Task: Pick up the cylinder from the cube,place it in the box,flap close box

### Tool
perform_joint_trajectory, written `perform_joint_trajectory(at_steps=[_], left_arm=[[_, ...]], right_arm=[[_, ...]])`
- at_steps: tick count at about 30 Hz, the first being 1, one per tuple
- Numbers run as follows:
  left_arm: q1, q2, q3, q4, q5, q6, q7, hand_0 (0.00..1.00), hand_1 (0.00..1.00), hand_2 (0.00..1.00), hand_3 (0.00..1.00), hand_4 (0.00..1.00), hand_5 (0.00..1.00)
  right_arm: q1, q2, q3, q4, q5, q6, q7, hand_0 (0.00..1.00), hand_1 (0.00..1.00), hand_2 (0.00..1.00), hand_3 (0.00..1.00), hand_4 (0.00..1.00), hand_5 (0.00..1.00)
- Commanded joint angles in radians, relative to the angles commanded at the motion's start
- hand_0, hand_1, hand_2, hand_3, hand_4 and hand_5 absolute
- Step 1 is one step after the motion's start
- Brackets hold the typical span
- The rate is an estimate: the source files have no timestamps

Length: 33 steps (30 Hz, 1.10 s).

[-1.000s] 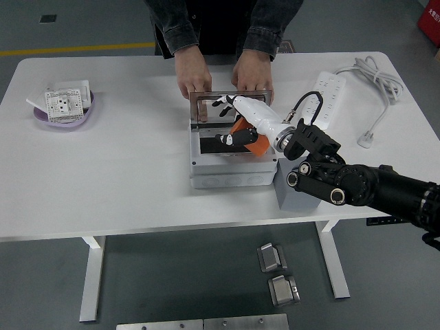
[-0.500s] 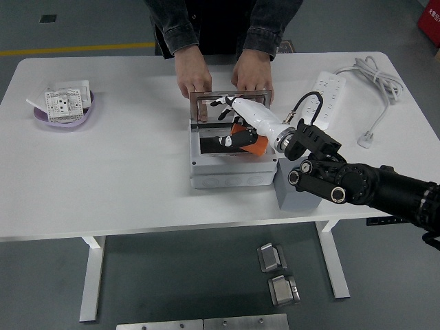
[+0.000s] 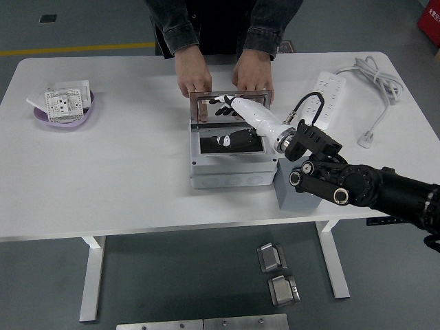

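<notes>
Right hand [image 3: 234,113] fingers spread, empty, over the box [image 3: 230,155]; cylinder hidden

The right hand [image 3: 237,118] reaches over the open grey box [image 3: 232,159], fingers spread near its raised lid [image 3: 230,98] (a person's two hands [image 3: 221,74] steady that lid from the white table's [image 3: 124,165] far side)
</notes>
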Motion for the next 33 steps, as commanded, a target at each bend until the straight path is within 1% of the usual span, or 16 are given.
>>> perform_joint_trajectory(at_steps=[5,7,8,11,13,14,15,18,19,20,23,25,26,31,32,33], left_arm=[[0.016,-0.002,-0.005,0.001,-0.004,0.0,0.0,0.7,0.682,0.56,0.649,0.519,0.34],[0.021,-0.004,-0.007,0.001,-0.004,0.001,0.0,0.7,0.682,0.56,0.649,0.519,0.34],[0.022,-0.004,-0.008,0.001,-0.004,0.001,0.0,0.696,0.681,0.558,0.648,0.512,0.334],[0.026,-0.006,-0.009,0.001,-0.004,0.001,0.0,0.696,0.681,0.558,0.648,0.512,0.334],[0.026,-0.006,-0.009,0.001,-0.005,0.001,0.0,0.696,0.681,0.558,0.648,0.512,0.334],[0.026,-0.006,-0.008,0.001,-0.006,0.001,0.0,0.697,0.68,0.559,0.647,0.512,0.333],[0.026,-0.006,-0.008,0.001,-0.006,0.001,0.0,0.697,0.68,0.559,0.647,0.512,0.333],[0.026,-0.005,-0.007,0.001,-0.008,0.002,0.001,0.697,0.68,0.559,0.647,0.512,0.333],[0.026,-0.005,-0.006,0.001,-0.009,0.002,0.001,0.697,0.68,0.559,0.647,0.512,0.333],[0.026,-0.005,-0.005,0.001,-0.009,0.002,0.001,0.697,0.68,0.56,0.646,0.512,0.333],[0.025,-0.002,0.0,0.001,-0.011,0.002,0.001,0.697,0.68,0.56,0.646,0.512,0.333],[0.025,-0.001,0.004,0.001,-0.012,0.002,0.001,0.697,0.68,0.56,0.646,0.512,0.333],[0.025,0.0,0.006,0.001,-0.012,0.003,0.001,0.697,0.679,0.561,0.646,0.511,0.332],[0.02,0.004,0.013,0.0,-0.009,0.003,0.0,0.697,0.679,0.561,0.646,0.511,0.332],[0.018,0.004,0.013,0.0,-0.008,0.003,0.0,0.697,0.679,0.561,0.647,0.511,0.331],[0.017,0.005,0.014,-0.001,-0.008,0.003,0.001,0.697,0.679,0.561,0.647,0.511,0.331]], right_arm=[[-0.042,-0.071,0.104,0.115,-0.055,0.034,-0.048,0.961,0.722,0.742,0.978,0.845,0.246],[-0.058,-0.101,0.15,0.167,-0.07,0.059,-0.074,0.961,0.722,0.742,0.978,0.845,0.246],[-0.064,-0.114,0.173,0.191,-0.076,0.071,-0.086,0.937,0.713,0.739,0.977,0.849,0.253],[-0.074,-0.15,0.237,0.263,-0.089,0.104,-0.116,0.937,0.713,0.739,0.977,0.849,0.253],[-0.074,-0.166,0.276,0.304,-0.096,0.12,-0.131,0.937,0.713,0.739,0.977,0.849,0.253],[-0.072,-0.172,0.296,0.325,-0.098,0.127,-0.138,0.909,0.701,0.736,0.969,0.856,0.263],[-0.069,-0.176,0.312,0.342,-0.099,0.133,-0.144,0.909,0.701,0.736,0.969,0.856,0.263],[-0.061,-0.181,0.339,0.363,-0.099,0.144,-0.155,0.909,0.701,0.736,0.969,0.856,0.263],[-0.053,-0.18,0.347,0.361,-0.087,0.148,-0.155,0.909,0.701,0.736,0.969,0.856,0.263],[-0.048,-0.179,0.35,0.357,-0.076,0.151,-0.154,0.856,0.683,0.733,0.956,0.858,0.276],[-0.025,-0.169,0.343,0.321,-0.027,0.155,-0.142,0.856,0.683,0.733,0.956,0.858,0.276],[-0.007,-0.157,0.324,0.285,0.014,0.153,-0.128,0.856,0.683,0.733,0.956,0.858,0.276],[0.004,-0.15,0.31,0.264,0.036,0.152,-0.122,0.797,0.663,0.727,0.947,0.859,0.289],[0.055,-0.103,0.222,0.159,0.137,0.147,-0.085,0.797,0.663,0.727,0.947,0.859,0.289],[0.063,-0.093,0.202,0.136,0.159,0.146,-0.079,0.771,0.656,0.722,0.942,0.859,0.29],[0.069,-0.087,0.189,0.117,0.177,0.144,-0.074,0.771,0.656,0.722,0.942,0.859,0.29]])
